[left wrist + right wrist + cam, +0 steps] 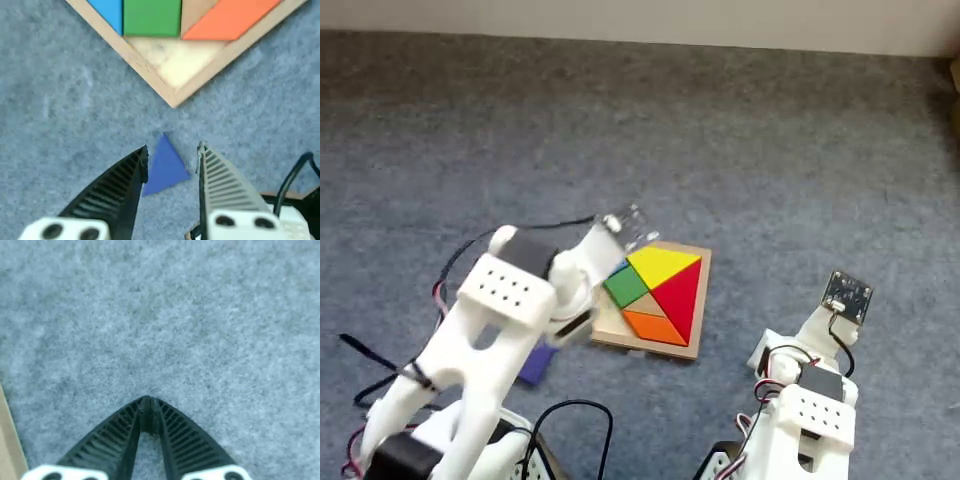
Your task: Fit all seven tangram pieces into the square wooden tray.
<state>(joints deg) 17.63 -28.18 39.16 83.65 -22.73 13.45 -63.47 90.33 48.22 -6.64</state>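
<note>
Grey carpet (720,130) covers the work surface. The left gripper (172,149), spread, straddles the blue triangle (165,167) lying loose. Just ahead of its fingertips, the tray (150,75) appears full except one corner slot (172,57). The right gripper (148,405), pressed together, hangs over carpet.

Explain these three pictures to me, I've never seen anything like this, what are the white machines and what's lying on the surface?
The white machines are two small robot arms, each ending in a two-fingered claw. The high view looks down from a fixed camera; the other two come from wrist cameras. On the grey carpet lies a square wooden tray holding coloured puzzle pieces, among them a yellow triangle, a red triangle and a green square, with one corner bare. The left claw is open, a finger either side of a blue triangle lying on the carpet outside the tray. The right claw is shut over bare carpet, holding nothing.
</note>
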